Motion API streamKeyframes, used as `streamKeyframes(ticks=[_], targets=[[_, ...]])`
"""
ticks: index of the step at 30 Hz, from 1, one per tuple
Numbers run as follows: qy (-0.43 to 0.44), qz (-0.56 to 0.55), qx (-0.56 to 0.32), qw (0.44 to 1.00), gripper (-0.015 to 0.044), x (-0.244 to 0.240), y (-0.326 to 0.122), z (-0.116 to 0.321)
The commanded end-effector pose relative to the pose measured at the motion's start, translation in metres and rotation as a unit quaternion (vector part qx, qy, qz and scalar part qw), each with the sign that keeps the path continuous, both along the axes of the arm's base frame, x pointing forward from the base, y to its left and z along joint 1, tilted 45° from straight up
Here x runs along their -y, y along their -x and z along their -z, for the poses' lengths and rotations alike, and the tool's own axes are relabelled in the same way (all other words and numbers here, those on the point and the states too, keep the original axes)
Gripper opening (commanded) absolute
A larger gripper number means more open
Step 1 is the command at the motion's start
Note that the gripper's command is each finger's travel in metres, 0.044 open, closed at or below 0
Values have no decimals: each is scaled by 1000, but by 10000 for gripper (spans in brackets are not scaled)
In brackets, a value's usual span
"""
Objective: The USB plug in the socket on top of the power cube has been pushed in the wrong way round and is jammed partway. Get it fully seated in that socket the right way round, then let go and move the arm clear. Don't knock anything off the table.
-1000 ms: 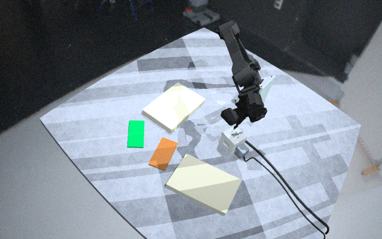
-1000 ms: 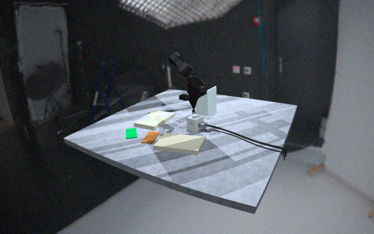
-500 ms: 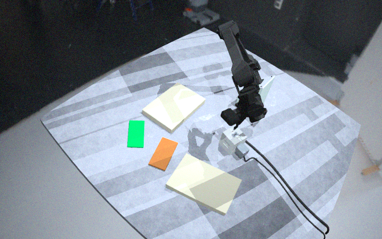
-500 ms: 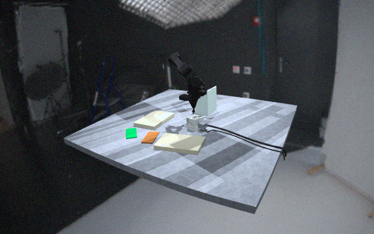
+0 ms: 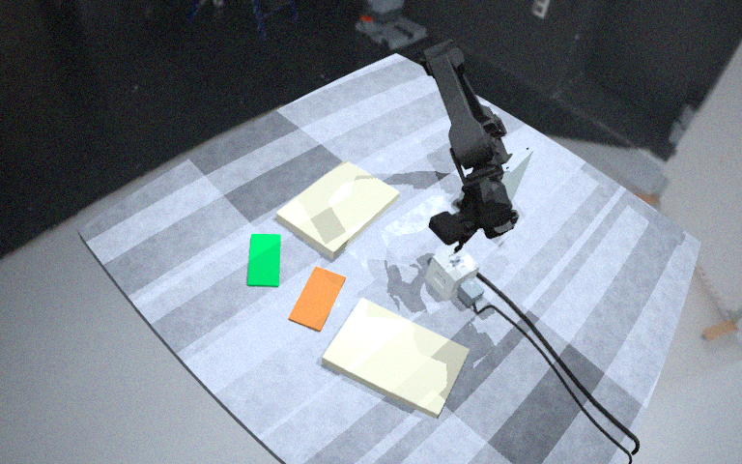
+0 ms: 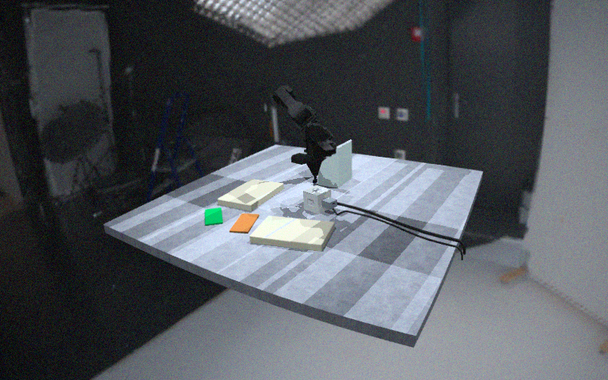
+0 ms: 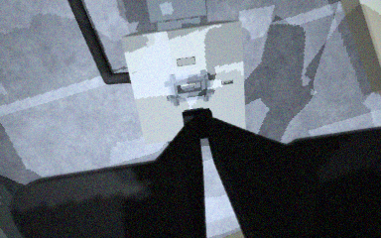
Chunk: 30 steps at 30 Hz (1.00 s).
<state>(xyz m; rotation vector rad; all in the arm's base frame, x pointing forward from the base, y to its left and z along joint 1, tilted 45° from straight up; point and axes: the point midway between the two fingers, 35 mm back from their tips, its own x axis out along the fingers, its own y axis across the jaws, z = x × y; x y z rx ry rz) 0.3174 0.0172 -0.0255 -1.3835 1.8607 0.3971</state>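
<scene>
The pale power cube [image 5: 441, 279] [image 6: 311, 201] [image 7: 149, 119] stands on the table. The middle socket [image 7: 190, 88] in its top has raised grey edges, and its slot shows in the wrist view. My gripper [image 5: 458, 249] [image 6: 314, 181] [image 7: 201, 128] points down, just over the cube's top and slightly to one side of that slot in the wrist view. Its fingers are shut on the small USB plug, which the dark fingertips mostly hide. I cannot tell which way round the plug is, or whether its end touches the cube.
A grey-blue block [image 5: 470, 292] [image 6: 329, 203] [image 7: 178, 10] sits against the cube's side. Black cables [image 5: 547, 350] [image 6: 394, 219] run to the table edge. Two cream slabs, a green tile [image 5: 264, 260], an orange tile [image 5: 317, 299] and an upright pale panel [image 6: 340, 165] stand around.
</scene>
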Motion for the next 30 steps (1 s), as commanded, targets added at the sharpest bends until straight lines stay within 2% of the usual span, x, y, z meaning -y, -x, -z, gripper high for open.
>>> streamKeyframes(ticks=[1,30], targets=[[-4,-1,0,1000,0,0,0,1],[-14,-4,3,1000,0,1,0,5]])
